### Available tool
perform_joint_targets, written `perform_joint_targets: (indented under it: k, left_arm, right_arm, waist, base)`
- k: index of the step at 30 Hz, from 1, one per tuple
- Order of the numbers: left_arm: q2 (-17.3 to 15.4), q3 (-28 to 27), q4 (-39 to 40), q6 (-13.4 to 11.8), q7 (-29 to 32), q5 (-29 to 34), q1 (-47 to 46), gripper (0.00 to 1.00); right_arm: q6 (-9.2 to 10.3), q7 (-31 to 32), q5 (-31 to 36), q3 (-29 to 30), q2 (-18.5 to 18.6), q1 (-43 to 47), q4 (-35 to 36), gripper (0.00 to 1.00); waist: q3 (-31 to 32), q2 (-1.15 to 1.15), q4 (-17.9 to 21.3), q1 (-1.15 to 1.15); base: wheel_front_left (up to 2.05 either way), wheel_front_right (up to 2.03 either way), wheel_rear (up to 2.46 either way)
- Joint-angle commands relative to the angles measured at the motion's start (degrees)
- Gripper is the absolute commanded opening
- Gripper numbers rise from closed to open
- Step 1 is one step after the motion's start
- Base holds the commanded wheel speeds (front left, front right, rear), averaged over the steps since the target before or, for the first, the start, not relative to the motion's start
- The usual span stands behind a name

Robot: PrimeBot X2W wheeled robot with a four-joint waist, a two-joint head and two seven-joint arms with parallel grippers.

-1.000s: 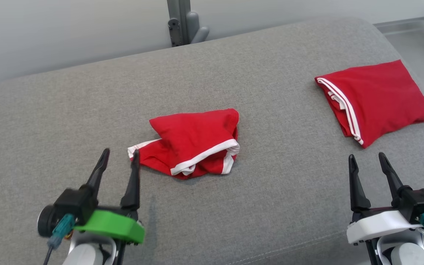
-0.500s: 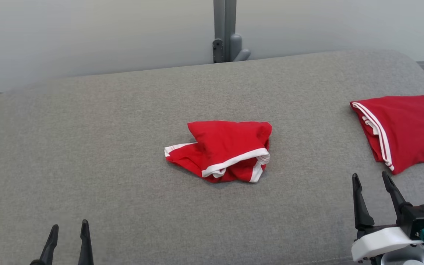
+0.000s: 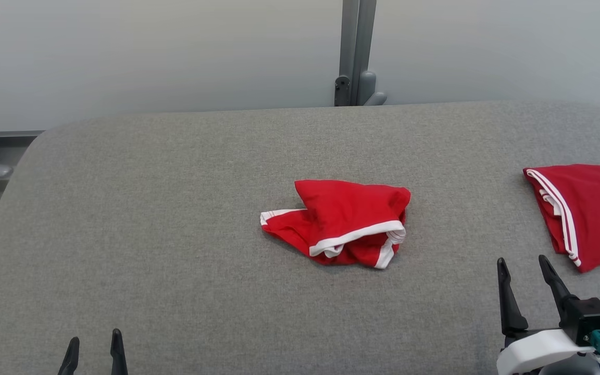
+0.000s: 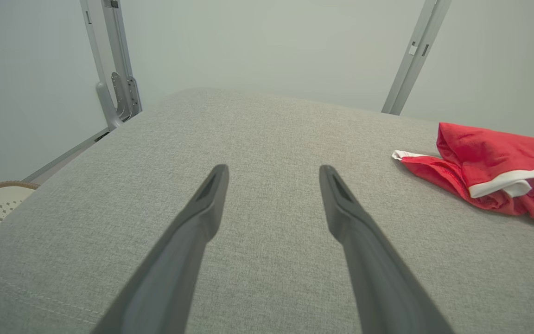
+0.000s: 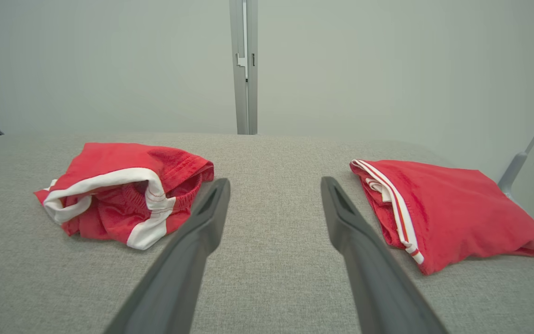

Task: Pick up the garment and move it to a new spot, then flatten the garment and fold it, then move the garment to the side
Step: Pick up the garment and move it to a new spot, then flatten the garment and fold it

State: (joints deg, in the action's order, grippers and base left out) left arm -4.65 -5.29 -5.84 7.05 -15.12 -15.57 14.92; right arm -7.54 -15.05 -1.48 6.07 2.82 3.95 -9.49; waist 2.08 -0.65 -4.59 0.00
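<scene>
Crumpled red garment (image 3: 339, 224) lies up & left of right gripper (image 3: 522, 260) — nearer than left gripper (image 3: 95, 336). Both spread wide, holding nothing.

Lighting is bright, even and diffuse in all three views; no single source can be identified. The grey cushion (image 3: 175, 208) is uniformly lit, with no glare. The crumpled red garment (image 3: 341, 221) and the folded red garment (image 3: 586, 213) each cast only a thin, soft shadow along the near edge. The head view is sharp throughout. In the wrist views the weave reads clearly, the fingers of the left gripper (image 4: 273, 167) and right gripper (image 5: 275, 180) soften toward the bottom edge, and the side posts (image 4: 415, 55) lean, showing wide-angle distortion.
</scene>
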Motion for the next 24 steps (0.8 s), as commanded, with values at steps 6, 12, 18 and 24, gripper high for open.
perform_joint_targets:
  k: [6,12,18,24]
  left_arm:
    - [0.45,-0.86,0.13,0.43,0.0,0.78,-0.82,1.0]
    - [0.73,-0.8,0.41,0.47,0.0,1.11,-0.97,1.0]
    - [0.6,1.1,0.96,0.5,0.0,0.68,-2.2,1.0]
    - [-0.78,11.46,-0.01,0.51,0.0,-0.34,-7.21,1.0]
  right_arm:
    - [0.1,-0.16,-0.37,-0.58,0.13,0.43,-0.6,1.0]
    - [0.1,-0.16,-0.61,-0.88,0.13,0.36,-0.92,1.0]
    - [0.11,-0.16,-0.78,-1.19,0.12,-0.66,-1.12,1.0]
    - [0.11,-0.16,-0.61,-1.94,0.15,-2.18,-0.37,1.0]
  waist:
    - [-0.33,0.65,0.38,0.0]
    - [-0.66,0.65,0.69,0.0]
    - [-1.28,0.65,1.61,0.0]
    - [-2.8,0.65,5.55,0.0]
  base:
    - [0.0,0.0,0.0]
    - [0.0,0.0,0.0]
    - [0.0,0.0,0.0]
    - [0.0,0.0,0.0]
